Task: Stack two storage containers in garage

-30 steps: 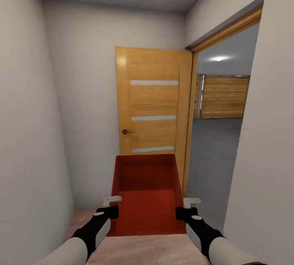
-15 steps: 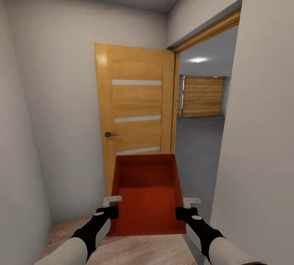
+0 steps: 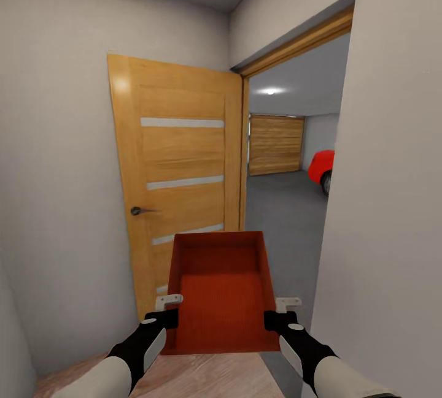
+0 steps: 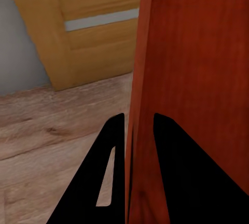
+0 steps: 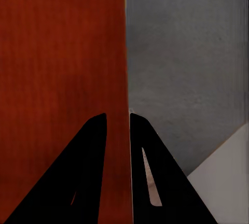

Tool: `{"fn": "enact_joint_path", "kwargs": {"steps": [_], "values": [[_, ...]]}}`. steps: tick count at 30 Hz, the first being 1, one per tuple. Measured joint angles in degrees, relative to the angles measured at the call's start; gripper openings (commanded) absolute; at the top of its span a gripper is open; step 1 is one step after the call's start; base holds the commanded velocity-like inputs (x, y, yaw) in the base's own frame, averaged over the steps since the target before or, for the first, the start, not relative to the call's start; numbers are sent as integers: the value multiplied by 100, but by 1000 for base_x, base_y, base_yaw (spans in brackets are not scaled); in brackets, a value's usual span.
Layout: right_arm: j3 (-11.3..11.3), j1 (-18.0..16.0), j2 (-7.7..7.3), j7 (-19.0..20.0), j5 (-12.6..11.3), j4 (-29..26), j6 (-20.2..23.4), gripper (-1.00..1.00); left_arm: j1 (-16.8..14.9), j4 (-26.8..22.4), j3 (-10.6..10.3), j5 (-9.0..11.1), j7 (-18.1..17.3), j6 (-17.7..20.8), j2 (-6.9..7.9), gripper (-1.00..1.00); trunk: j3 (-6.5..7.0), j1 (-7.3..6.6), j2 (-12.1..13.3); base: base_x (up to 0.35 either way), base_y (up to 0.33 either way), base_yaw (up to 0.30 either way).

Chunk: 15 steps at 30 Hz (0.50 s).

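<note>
Swung rightward toward the doorway over the last second, baring a red car beyond it, with the bin held just short of it, left gripper and right gripper each pinching a side wall — garage entry likely next.

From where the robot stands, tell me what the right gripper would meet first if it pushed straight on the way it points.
Nothing close: the right gripper, clamped on the side wall of the orange-red rectangular bin, points down the bin's side at the dark grey garage floor. That floor probably comes first, though depth is unclear.
</note>
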Motion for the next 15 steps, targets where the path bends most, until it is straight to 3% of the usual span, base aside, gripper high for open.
{"fn": "enact_joint_path", "kwargs": {"steps": [15], "values": [[-11, 0, 5, -3, 1, 1, 0, -100, 2, -17, -7, 1, 0, 18, 4, -100, 0, 0, 0, 240, 168, -287]]}}
